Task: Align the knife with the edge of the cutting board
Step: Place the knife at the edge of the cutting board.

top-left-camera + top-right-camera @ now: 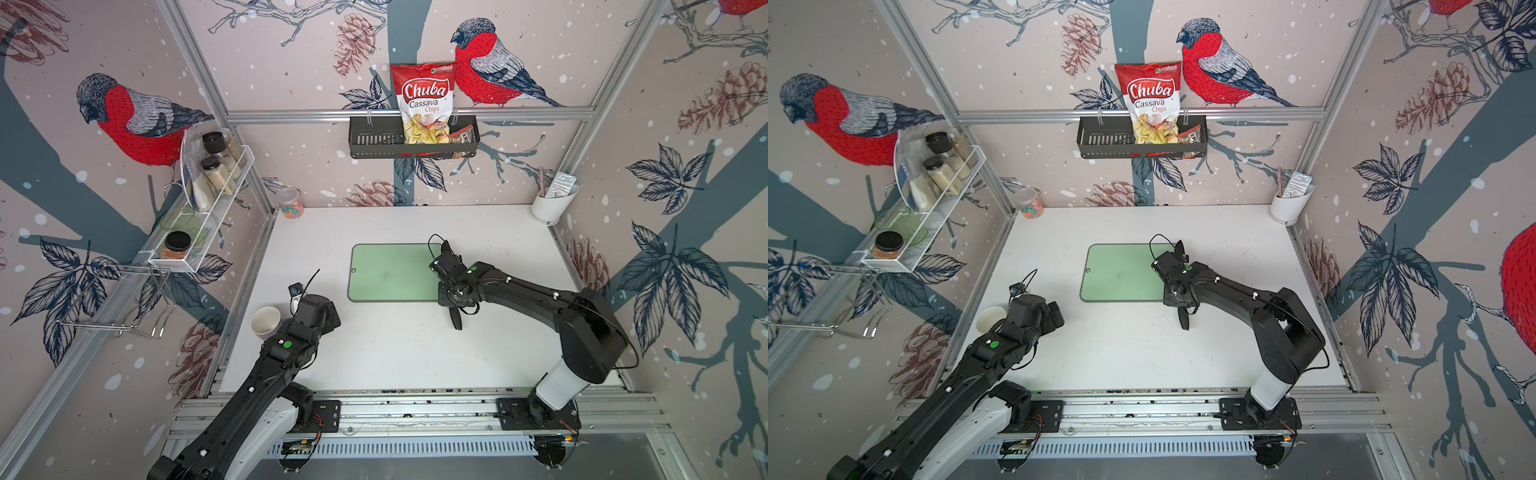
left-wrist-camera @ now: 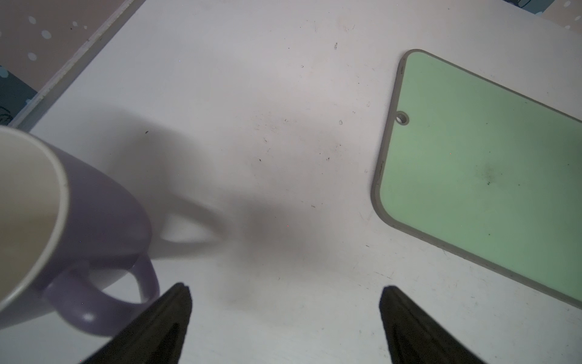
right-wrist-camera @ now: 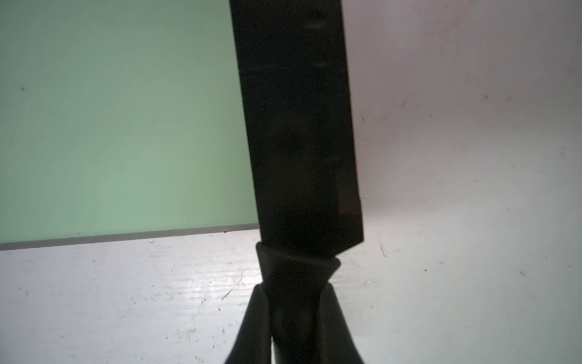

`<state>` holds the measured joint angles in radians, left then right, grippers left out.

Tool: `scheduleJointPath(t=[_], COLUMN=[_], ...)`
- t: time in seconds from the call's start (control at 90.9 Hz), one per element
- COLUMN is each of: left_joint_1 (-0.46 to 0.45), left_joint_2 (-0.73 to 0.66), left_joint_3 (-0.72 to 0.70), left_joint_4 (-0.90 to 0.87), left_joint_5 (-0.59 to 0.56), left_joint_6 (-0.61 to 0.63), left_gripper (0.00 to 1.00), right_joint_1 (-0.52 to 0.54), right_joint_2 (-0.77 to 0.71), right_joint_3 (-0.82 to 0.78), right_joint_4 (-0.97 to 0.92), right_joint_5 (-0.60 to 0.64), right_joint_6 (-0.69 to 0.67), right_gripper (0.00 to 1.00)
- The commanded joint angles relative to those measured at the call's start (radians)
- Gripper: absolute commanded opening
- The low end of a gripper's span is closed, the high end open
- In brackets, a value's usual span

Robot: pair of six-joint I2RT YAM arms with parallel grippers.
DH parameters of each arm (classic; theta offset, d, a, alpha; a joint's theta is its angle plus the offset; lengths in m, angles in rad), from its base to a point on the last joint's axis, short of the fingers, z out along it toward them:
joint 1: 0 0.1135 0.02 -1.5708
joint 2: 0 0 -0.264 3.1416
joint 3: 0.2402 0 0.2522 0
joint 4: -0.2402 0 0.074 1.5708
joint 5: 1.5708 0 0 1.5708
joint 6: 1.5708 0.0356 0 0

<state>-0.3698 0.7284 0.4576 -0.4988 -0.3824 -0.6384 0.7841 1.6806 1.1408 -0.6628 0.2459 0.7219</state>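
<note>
The pale green cutting board (image 1: 386, 272) lies flat in the middle of the white table, its small hole on the left short side. The black knife (image 3: 299, 126) runs along the board's right short edge, and its blade covers that edge. Its tip (image 1: 445, 248) points to the back and its handle end (image 1: 456, 319) sticks out toward the front. My right gripper (image 3: 296, 291) is shut on the knife where blade meets handle. My left gripper (image 2: 285, 291) is open over bare table left of the board (image 2: 488, 164), holding nothing.
A purple mug (image 2: 94, 220) with a white inside stands right beside the left gripper, near the table's left edge (image 1: 266, 321). A candy jar (image 1: 289, 202) sits at the back left corner and a white pot (image 1: 552, 203) at the back right.
</note>
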Motion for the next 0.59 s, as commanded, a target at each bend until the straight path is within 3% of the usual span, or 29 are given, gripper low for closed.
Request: scheduleJointPath(t=[0.0, 0.583], left_joint_1=[-0.004, -0.005], left_joint_2=[-0.008, -0.007], left_joint_3=[-0.006, -0.016], left_joint_4=[-0.006, 0.025], left_joint_5=[-0.011, 0.028], left_joint_6=[0.003, 0.025], left_gripper=[0.95, 0.96], right_joint_1=[0.018, 0.049], right_joint_2=[0.018, 0.071], right_joint_3=[0.015, -0.050], right_joint_4=[0.010, 0.092], right_joint_5=[0.063, 0.024], right_joint_6=[0.051, 0.145], right_gripper=[0.00, 0.00])
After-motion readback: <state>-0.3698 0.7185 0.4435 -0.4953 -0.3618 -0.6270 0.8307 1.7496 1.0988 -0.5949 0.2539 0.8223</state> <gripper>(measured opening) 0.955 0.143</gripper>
